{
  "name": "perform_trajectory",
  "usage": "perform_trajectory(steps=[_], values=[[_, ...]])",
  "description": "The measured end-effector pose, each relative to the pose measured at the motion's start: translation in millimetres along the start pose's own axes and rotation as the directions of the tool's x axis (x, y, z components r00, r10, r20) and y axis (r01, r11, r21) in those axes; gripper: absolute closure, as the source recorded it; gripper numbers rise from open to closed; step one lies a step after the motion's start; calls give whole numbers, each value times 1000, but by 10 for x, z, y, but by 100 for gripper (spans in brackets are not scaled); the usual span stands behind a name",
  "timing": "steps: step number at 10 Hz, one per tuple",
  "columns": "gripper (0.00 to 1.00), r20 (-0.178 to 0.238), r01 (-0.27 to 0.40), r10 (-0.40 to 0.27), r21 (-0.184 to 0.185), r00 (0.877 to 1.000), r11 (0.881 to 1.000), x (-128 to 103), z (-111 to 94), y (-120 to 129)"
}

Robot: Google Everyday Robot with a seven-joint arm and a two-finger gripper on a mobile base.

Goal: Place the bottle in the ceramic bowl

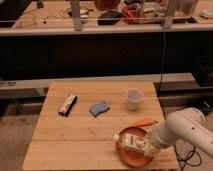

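The bottle [134, 141], clear with a white cap and a pale label with reddish marks, lies on its side in the orange-red ceramic bowl [131, 155] at the table's front right, cap pointing left over the rim. My gripper [151, 142] is at the bottle's right end, on the end of the white arm [187, 132] that reaches in from the right. The arm hides the bowl's right side.
On the wooden table [75, 135] stand a translucent whitish cup [133, 99], a blue sponge [99, 108], a dark-and-white wrapped bar [67, 104] and an orange carrot-like object [142, 122] behind the bowl. A cluttered bench runs along the back.
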Motion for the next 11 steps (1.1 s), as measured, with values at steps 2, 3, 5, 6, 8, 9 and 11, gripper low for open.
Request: perform_trajectory(steps=[2, 3, 5, 6, 8, 9, 11], values=[[38, -3, -7, 7, -1, 1000, 1000, 17, -22, 25], [36, -4, -10, 10, -2, 1000, 1000, 15, -21, 32], [47, -4, -10, 10, -2, 1000, 1000, -9, -19, 37], [51, -4, -12, 12, -1, 1000, 1000, -12, -25, 39], [69, -4, -18, 18, -3, 1000, 1000, -20, -23, 55], [72, -5, -21, 21, -3, 1000, 1000, -20, -25, 63], [61, -5, -28, 28, -3, 1000, 1000, -18, -40, 80]])
